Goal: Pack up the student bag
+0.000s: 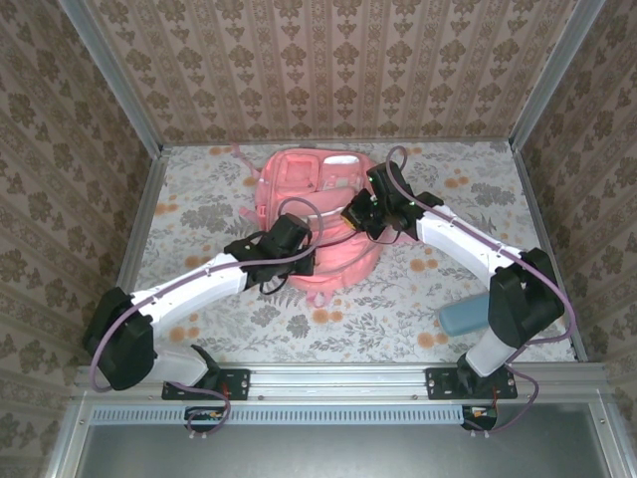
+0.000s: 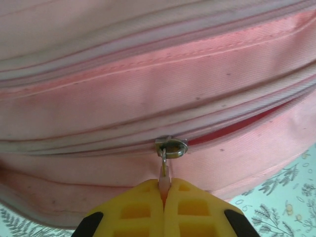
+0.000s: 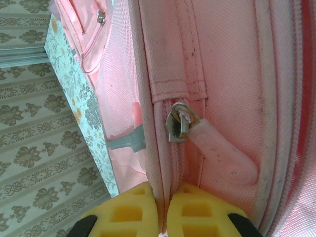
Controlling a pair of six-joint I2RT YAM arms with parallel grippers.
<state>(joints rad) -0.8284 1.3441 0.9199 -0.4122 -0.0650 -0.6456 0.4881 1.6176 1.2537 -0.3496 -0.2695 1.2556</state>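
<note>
The pink student bag (image 1: 317, 199) lies flat in the middle of the table, pockets up. My left gripper (image 1: 304, 242) is at its near left edge, and in the left wrist view the yellow fingers (image 2: 140, 207) are shut on the pale rubber zipper pull (image 2: 164, 174) hanging from a metal slider (image 2: 171, 147). To the right of that slider the zipper gapes a little. My right gripper (image 1: 350, 215) is at the bag's right side. Its yellow fingers (image 3: 136, 210) pinch a fold of pink zipper seam (image 3: 165, 168), just below a second slider (image 3: 178, 123) with a long pale pull.
A light blue case (image 1: 464, 317) lies on the table at the near right, beside the right arm's base. Patterned walls close in the table on three sides. A metal rail (image 1: 338, 378) runs along the near edge.
</note>
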